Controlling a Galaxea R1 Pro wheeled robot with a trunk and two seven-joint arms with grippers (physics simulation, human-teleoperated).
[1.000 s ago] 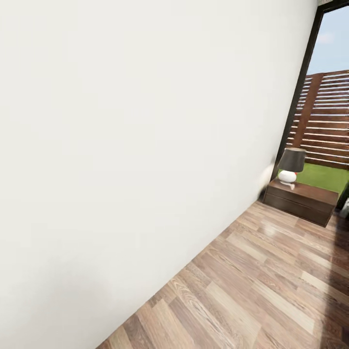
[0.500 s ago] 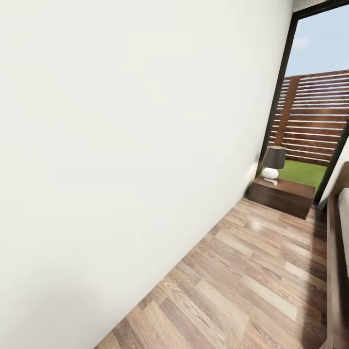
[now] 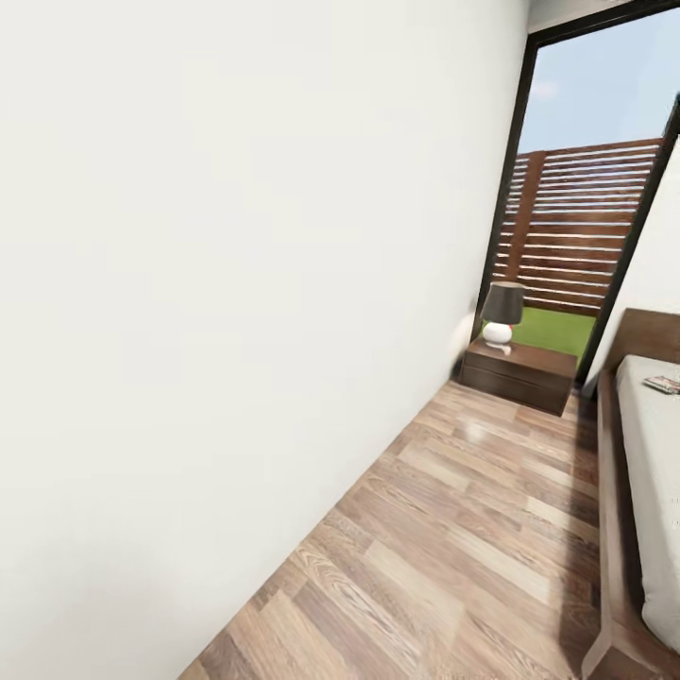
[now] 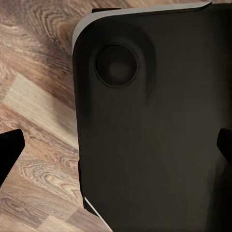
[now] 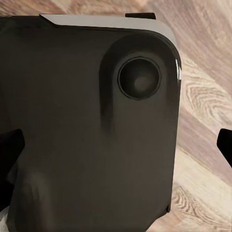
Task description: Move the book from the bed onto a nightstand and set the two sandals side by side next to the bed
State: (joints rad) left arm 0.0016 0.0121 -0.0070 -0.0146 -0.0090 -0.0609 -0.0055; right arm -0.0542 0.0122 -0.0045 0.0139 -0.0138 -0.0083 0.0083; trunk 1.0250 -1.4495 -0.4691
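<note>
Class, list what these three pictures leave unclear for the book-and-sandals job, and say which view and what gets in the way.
- Bed, head view: cut off by the right edge.
- Book, head view: small, cover unreadable, partly cut by the edge.
- Nightstand, head view: distant, detail unclear.
- Left gripper and right gripper, wrist views: fingertips barely enter the picture edges against the robot's dark base.

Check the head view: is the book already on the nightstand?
No. The book lies on the bed; the nightstand carries a lamp.
</note>
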